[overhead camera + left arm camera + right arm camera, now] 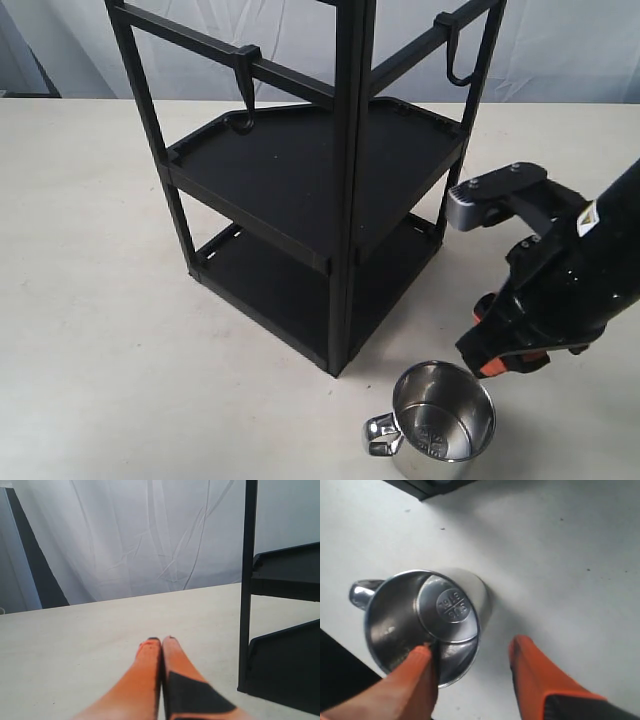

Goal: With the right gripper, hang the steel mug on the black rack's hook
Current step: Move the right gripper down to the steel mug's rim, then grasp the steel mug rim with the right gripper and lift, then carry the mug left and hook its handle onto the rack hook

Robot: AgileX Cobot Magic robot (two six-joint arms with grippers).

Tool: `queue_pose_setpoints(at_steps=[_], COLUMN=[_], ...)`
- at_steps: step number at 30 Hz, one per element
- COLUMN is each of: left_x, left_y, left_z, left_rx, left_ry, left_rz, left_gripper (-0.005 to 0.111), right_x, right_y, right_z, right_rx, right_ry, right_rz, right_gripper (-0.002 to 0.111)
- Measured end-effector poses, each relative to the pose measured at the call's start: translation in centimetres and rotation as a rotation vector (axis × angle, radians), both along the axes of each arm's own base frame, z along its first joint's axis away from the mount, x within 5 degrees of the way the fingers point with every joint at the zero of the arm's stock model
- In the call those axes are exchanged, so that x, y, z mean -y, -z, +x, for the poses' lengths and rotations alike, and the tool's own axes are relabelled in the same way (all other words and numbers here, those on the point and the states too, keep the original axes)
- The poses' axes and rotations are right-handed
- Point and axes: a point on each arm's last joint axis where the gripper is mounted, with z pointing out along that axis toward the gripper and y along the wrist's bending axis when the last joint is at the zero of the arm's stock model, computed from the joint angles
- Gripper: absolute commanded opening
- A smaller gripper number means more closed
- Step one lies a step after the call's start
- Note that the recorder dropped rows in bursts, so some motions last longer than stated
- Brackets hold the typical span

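The steel mug (441, 421) stands upright on the table near the front edge, with its loop handle (381, 433) pointing left. In the right wrist view, the mug (422, 630) shows a stamped base. My right gripper (497, 352) hangs just right of the mug and above it, open. One orange finger (417, 677) is over the mug's mouth and the other finger (532, 675) is outside its wall, with the rim between them. The black rack (345, 200) stands behind. The slim hook (244, 95) hangs on its left crossbar. My left gripper (161, 641) is shut and empty.
A rounder J-shaped hook (456, 58) hangs on the rack's right crossbar. A rack post (247, 585) and shelves (290, 570) stand close to the left gripper. The pale table (90, 300) ends just in front of the mug. A white curtain hangs behind.
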Motion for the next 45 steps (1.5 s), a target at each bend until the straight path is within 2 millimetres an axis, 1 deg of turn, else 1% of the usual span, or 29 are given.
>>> queue_pose_setpoints(at_steps=[6, 14, 15, 16, 19, 23, 26, 29, 33, 36, 38, 41, 45], left_x=[0.0, 0.0, 0.0, 0.0, 0.0, 0.0, 0.0, 0.0, 0.0, 0.0, 0.0, 0.0, 0.0], left_y=[0.0, 0.0, 0.0, 0.0, 0.0, 0.0, 0.0, 0.0, 0.0, 0.0, 0.0, 0.0, 0.0], left_z=[0.0, 0.0, 0.0, 0.0, 0.0, 0.0, 0.0, 0.0, 0.0, 0.0, 0.0, 0.0, 0.0], left_rx=[0.000, 0.000, 0.000, 0.000, 0.000, 0.000, 0.000, 0.000, 0.000, 0.000, 0.000, 0.000, 0.000], left_ry=[0.000, 0.000, 0.000, 0.000, 0.000, 0.000, 0.000, 0.000, 0.000, 0.000, 0.000, 0.000, 0.000], left_rz=[0.000, 0.000, 0.000, 0.000, 0.000, 0.000, 0.000, 0.000, 0.000, 0.000, 0.000, 0.000, 0.000], left_gripper=[0.002, 0.002, 0.002, 0.002, 0.002, 0.002, 0.002, 0.002, 0.002, 0.002, 0.002, 0.002, 0.002], right_x=[-0.6, -1.3, -1.3, -1.4, -1.9, -2.5, -3.0, -3.5, -3.9, -4.4, -5.0, -6.5, -8.5], right_y=[2.4, 4.9, 5.2, 5.4, 6.0, 6.1, 5.3, 3.5, 0.6, -1.0, -1.8, -2.9, -3.5], right_z=[1.0, 2.1, 2.2, 2.4, 2.9, 3.1, 2.8, 1.9, -0.4, -2.5, -3.7, -5.2, -6.1], right_rx=[-0.038, -0.096, -0.102, -0.099, -0.093, -0.103, -0.131, -0.161, -0.211, -0.253, -0.282, -0.337, -0.408], right_ry=[-0.029, -0.001, 0.003, 0.010, 0.049, 0.106, 0.162, 0.218, 0.291, 0.330, 0.365, 0.427, 0.562], right_rz=[-0.080, -0.091, -0.091, -0.087, -0.056, 0.003, 0.077, 0.198, 0.418, 0.562, 0.660, 0.793, 0.894], right_gripper=[0.045, 0.044, 0.041, 0.032, 0.000, -0.001, -0.001, -0.001, -0.001, -0.001, -0.001, -0.001, -0.001])
